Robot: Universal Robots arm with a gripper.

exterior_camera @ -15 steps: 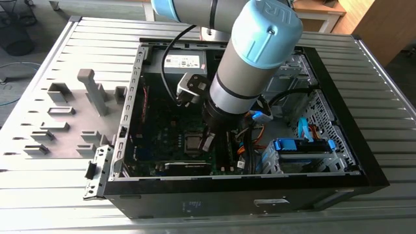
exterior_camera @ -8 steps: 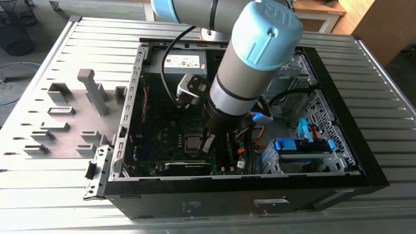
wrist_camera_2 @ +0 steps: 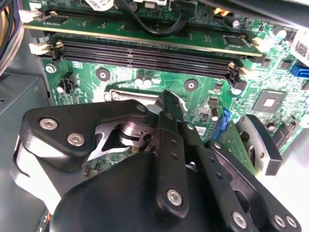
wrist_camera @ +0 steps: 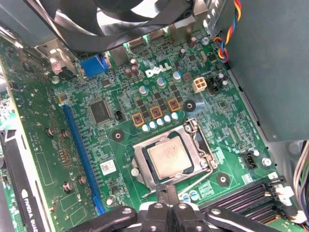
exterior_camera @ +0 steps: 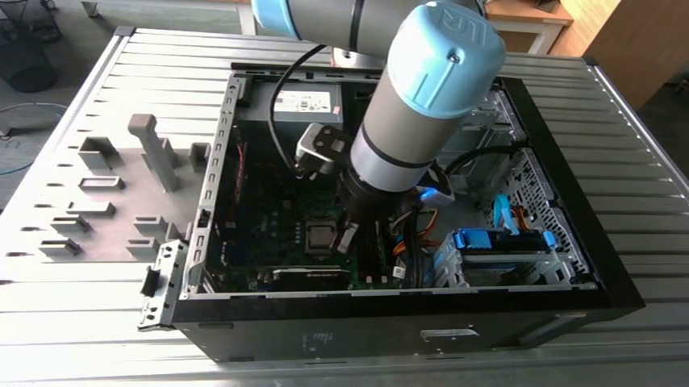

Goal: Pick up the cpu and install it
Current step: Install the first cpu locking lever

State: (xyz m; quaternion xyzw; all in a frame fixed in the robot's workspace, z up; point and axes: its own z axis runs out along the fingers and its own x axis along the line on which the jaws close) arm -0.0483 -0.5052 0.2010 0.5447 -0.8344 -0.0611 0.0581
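First wrist view: silvery square cpu (wrist_camera: 166, 158) seated in socket; tool (wrist_camera: 166, 193) pressed together, empty

A white logo is printed on the green motherboard (wrist_camera: 145, 104) in the first wrist view, just beyond the cpu (wrist_camera: 166, 157). A small white sticker (wrist_camera: 108, 167) beside the socket carries print too fine to read. The graphics card (wrist_camera: 21, 203) bears white lettering. In the exterior view, a white label (exterior_camera: 305, 101) sits on the power supply (exterior_camera: 290, 87) at the case's far side, illegible.
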